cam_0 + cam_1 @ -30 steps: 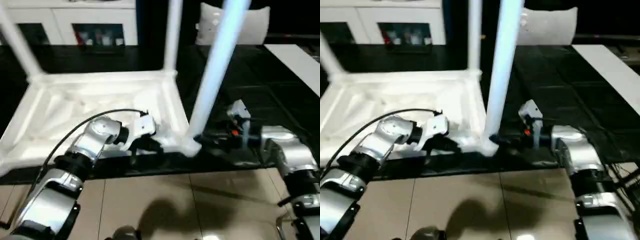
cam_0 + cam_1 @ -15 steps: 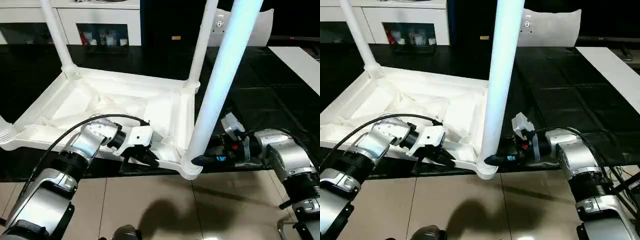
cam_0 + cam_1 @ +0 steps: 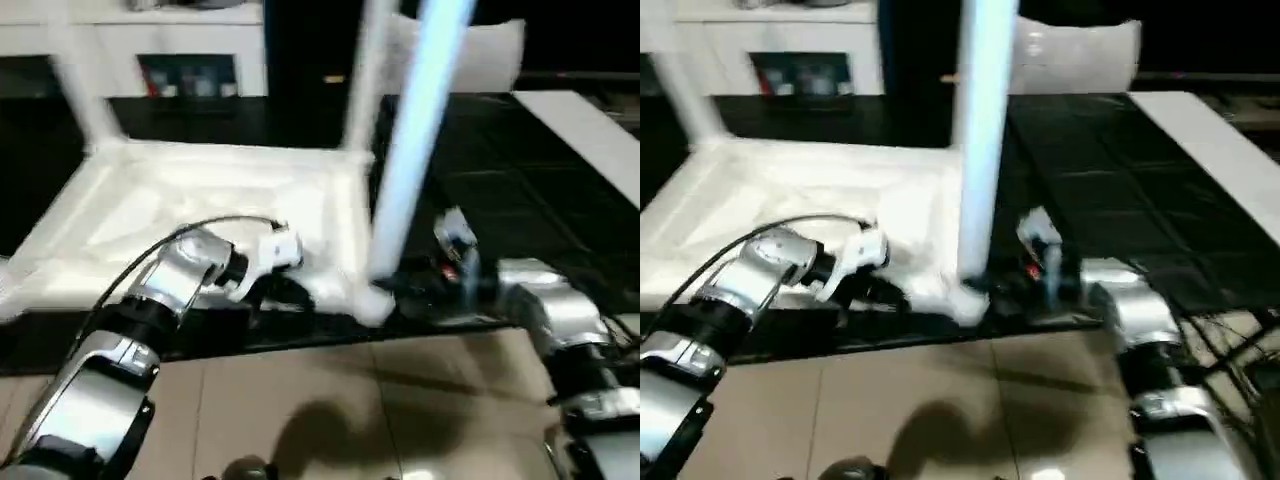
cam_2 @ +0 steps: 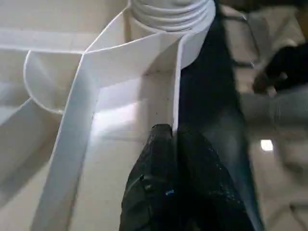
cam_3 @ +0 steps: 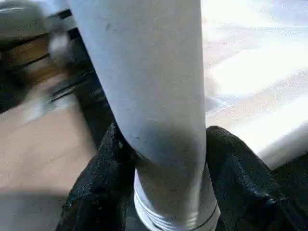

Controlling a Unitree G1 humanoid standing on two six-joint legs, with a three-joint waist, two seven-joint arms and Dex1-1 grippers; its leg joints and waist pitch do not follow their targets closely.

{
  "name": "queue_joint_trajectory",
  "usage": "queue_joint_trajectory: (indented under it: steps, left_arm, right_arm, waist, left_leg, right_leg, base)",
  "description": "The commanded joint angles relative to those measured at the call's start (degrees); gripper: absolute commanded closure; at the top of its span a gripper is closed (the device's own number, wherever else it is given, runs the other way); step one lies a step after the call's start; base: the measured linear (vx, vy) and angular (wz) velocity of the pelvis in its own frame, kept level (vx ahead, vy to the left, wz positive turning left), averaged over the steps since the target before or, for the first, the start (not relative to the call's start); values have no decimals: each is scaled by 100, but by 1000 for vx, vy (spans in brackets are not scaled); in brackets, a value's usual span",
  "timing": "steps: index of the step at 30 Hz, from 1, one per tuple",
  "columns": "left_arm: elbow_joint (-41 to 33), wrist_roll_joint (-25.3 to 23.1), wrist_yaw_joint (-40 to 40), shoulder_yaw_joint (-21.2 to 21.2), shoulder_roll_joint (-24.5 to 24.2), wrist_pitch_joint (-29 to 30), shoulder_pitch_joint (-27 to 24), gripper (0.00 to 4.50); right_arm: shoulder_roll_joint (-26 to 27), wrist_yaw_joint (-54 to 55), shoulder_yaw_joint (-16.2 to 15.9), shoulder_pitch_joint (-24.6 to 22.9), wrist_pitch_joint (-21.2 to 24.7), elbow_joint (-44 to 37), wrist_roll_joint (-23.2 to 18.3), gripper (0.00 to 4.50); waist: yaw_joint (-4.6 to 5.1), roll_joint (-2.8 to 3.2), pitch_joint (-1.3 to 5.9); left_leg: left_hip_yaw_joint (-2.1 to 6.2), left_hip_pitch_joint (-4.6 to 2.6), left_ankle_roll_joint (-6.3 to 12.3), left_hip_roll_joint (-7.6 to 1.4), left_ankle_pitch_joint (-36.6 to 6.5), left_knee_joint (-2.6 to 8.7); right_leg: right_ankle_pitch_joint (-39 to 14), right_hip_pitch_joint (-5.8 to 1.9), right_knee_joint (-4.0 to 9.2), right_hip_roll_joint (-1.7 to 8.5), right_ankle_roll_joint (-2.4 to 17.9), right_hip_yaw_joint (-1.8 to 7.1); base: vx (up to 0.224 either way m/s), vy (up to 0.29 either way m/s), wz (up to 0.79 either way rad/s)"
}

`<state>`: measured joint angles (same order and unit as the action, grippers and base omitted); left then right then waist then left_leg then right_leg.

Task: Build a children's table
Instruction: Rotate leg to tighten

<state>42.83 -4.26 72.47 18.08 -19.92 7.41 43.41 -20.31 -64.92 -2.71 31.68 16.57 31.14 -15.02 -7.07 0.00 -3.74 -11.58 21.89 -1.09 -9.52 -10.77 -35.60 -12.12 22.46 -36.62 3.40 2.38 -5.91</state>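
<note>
The tabletop [image 3: 200, 215] lies upside down on the dark worktop [image 3: 520, 170], its near edge at the worktop's front, with two far legs [image 3: 362, 75] standing up from their sockets.

On the left, the left gripper [image 4: 173, 144] is clenched on the thin wall of the near rim, right by the corner socket. That wall looks slick and narrow, so my worry is the pinch sliding off, and the top then skating or turning under any push.

To the right, the near leg [image 3: 980, 130] stands in that corner socket [image 3: 372, 300], and the right gripper [image 5: 163, 159] grasps it low, one finger on either side. The leg looks slightly off plumb. If it is driven or twisted at an angle it may jam, or pop out and topple.
</note>
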Motion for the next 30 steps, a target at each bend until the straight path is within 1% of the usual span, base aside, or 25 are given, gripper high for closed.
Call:
queue_joint_trajectory:
  steps: [1, 2, 3, 4, 5, 6, 7, 8, 9, 10, 11, 12, 13, 15, 18, 19, 20, 21, 22, 24, 25, 26, 27, 28, 30]
  left_arm:
    - [-159, 293, -59, 52, 481, 231, 75, 450]
    - [-103, 284, -360, -20, 617, 399, 127, 450]
    - [19, 258, -886, -155, 836, 616, 228, 450]
    - [71, 234, -1186, -236, 957, 755, 281, 450]
    - [133, 208, -1458, -299, 1065, 806, 331, 450]
    - [168, 190, -1625, -334, 1132, 835, 360, 450]
    - [168, 190, -1625, -334, 1132, 835, 360, 450]
    - [199, 170, -1843, -388, 1219, 889, 395, 450]
    - [238, 116, -2163, -445, 1343, 890, 440, 450]
    - [238, 116, -2163, -445, 1343, 890, 440, 450]
    - [240, 99, -2243, -461, 1370, 894, 446, 450]
    - [197, 32, -2340, -460, 1378, 929, 437, 450]
    - [188, -19, -2355, -433, 1338, 893, 421, 450]
    - [169, -66, -2309, -385, 1245, 775, 385, 450]
    - [141, -107, -2189, -320, 1110, 518, 326, 450]
    - [161, -121, -2100, -298, 1036, 427, 306, 450]
    - [177, -127, -2046, -283, 990, 375, 294, 450]
    - [181, -145, -1889, -232, 893, 299, 265, 450]
    - [181, -145, -1889, -232, 893, 299, 265, 450]
    - [141, -182, -1281, -50, 597, -139, 149, 450]
    - [135, -180, -1231, -39, 577, -169, 139, 450]
    - [100, -165, -904, 33, 446, -414, 86, 450]
    - [106, -165, -737, 74, 374, -501, 74, 450]
    - [109, -163, -643, 96, 332, -565, 69, 450]
    - [140, -159, -267, 181, 163, -874, 49, 450]
  right_arm:
    - [261, 907, 11, 221, 196, 156, 181, 254]
    - [422, 1365, 86, 317, 316, 203, 244, 254]
    - [690, 2082, 230, 463, 514, 295, 326, 255]
    - [841, 2480, 315, 542, 635, 347, 357, 255]
    - [950, 2719, 350, 596, 643, 411, 377, 255]
    - [1011, 2850, 365, 626, 636, 452, 388, 255]
    - [1011, 2850, 365, 626, 636, 452, 388, 255]
    - [1078, 2999, 381, 665, 535, 523, 419, 255]
    - [1152, 3121, 412, 698, 175, 629, 451, 200]
    - [1152, 3121, 412, 698, 175, 629, 451, 186]
    - [1165, 3132, 439, 697, 83, 639, 434, 186]
    - [1195, 3137, 514, 670, 60, 551, 420, 184]
    - [1159, 3021, 505, 619, 44, 466, 428, 176]
    - [1046, 2732, 458, 507, -34, 309, 413, 147]
    - [855, 2463, 414, 383, -178, 202, 364, 139]
    - [740, 2277, 403, 326, -241, 157, 337, 112]
    - [664, 2151, 394, 290, -294, 137, 317, 112]
    - [509, 1929, 367, 230, -396, 94, 318, 102]
    - [509, 1929, 367, 230, -396, 94, 318, 97]
    - [70, 1133, 262, 51, -579, -101, 294, 73]
    - [40, 1074, 252, 37, -585, -120, 291, 65]
    - [-177, 618, 152, -54, -532, -270, 238, 59]
    - [-284, 380, 96, -89, -529, -327, 225, 59]
    - [-334, 260, 71, -102, -521, -351, 212, 59]
    - [-517, -186, -17, -137, -516, -411, 146, 59]
  waist:
    - [-23, 2, 403]
    - [20, 16, 412]
    - [93, 12, 416]
    - [124, 6, 420]
    - [150, -5, 438]
    - [150, -14, 436]
    - [134, -7, 435]
    - [134, -7, 435]
    - [129, -3, 465]
    - [130, 0, 470]
    - [122, 3, 472]
    - [124, -9, 474]
    - [121, 1, 477]
    - [116, -8, 468]
    - [79, -11, 467]
    - [69, 6, 467]
    - [64, 1, 466]
    - [43, 13, 459]
    - [35, 6, 457]
    - [-11, 9, 450]
    - [-17, 8, 449]
    - [-21, 17, 454]
    - [-33, -7, 450]
    - [-47, 0, 450]
    - [-85, 12, 448]
  left_leg:
    - [334, -89, -32, -511, -1115, 484]
    - [335, -93, -35, -510, -1075, 477]
    - [314, -99, -32, -494, -1014, 471]
    - [316, -104, -42, -493, -1006, 469]
    - [313, -94, -31, -461, -921, 444]
    - [289, -61, 57, -424, -784, 417]
    - [276, -65, 139, -418, -708, 403]
    - [276, -65, 139, -418, -708, 403]
    - [274, -53, 242, -435, -527, 400]
    - [272, -56, 263, -446, -510, 397]
    - [272, -62, 323, -452, -473, 402]
    - [269, -67, 382, -463, -438, 407]
    - [273, -73, 419, -473, -442, 411]
    - [265, -78, 444, -473, -501, 409]
    - [270, -67, 473, -471, -509, 405]
    - [268, -73, 479, -471, -516, 403]
    - [263, -79, 479, -471, -541, 403]
    - [260, -79, 473, -473, -586, 405]
    - [261, -80, 467, -475, -618, 406]
    - [263, -74, 453, -481, -693, 404]
    - [260, -63, 466, -480, -700, 402]
    - [267, -79, 468, -504, -697, 414]
    - [261, -84, 479, -506, -744, 411]
    - [260, -87, 470, -507, -752, 411]
    - [259, -88, 473, -510, -765, 406]
  right_leg:
    - [-1816, -299, 594, 772, 953, 417]
    - [-1598, -292, 570, 765, 1028, 422]
    - [-1365, -279, 553, 738, 1123, 428]
    - [-1323, -271, 548, 738, 1168, 429]
    - [-1249, -289, 550, 745, 1203, 423]
    - [-1154, -313, 566, 748, 1178, 429]
    - [-1097, -309, 584, 744, 1142, 432]
    - [-1097, -309, 584, 744, 1142, 432]
    - [-744, -314, 541, 723, 1154, 424]
    - [-638, -309, 531, 721, 1175, 424]
    - [-464, -310, 513, 709, 1213, 417]
    - [-313, -309, 499, 703, 1252, 417]
    - [-228, -313, 483, 703, 1289, 414]
    - [-210, -317, 495, 719, 1304, 419]
    - [-226, -334, 499, 727, 1246, 420]
    - [-224, -328, 498, 725, 1221, 423]
    - [-254, -324, 511, 724, 1212, 423]
    - [-331, -320, 514, 722, 1205, 420]
    - [-393, -321, 527, 722, 1186, 417]
    - [-542, -331, 546, 723, 1127, 412]
    - [-540, -335, 541, 711, 1099, 412]
    - [-502, -316, 519, 703, 1092, 409]
    - [-562, -312, 531, 698, 1079, 405]
    - [-637, -306, 526, 714, 1087, 409]
    - [-720, -295, 537, 718, 1087, 409]
  base:
    - [0, 0, 0]
    - [0, 0, 0]
    - [0, 0, 0]
    - [0, 0, 0]
    - [0, 0, 0]
    - [0, 0, 0]
    - [0, 0, 0]
    - [0, 0, 0]
    - [0, 0, 0]
    - [0, 0, 0]
    - [0, 0, 0]
    - [0, 0, 0]
    - [0, 0, 0]
    - [0, 0, 0]
    - [0, 0, 0]
    - [0, 0, 0]
    - [0, 0, 0]
    - [0, 0, 0]
    - [0, 0, 0]
    - [0, 0, 0]
    - [0, 0, 0]
    - [0, 0, 0]
    - [0, 0, 0]
    - [0, 0, 0]
    - [0, 0, 0]
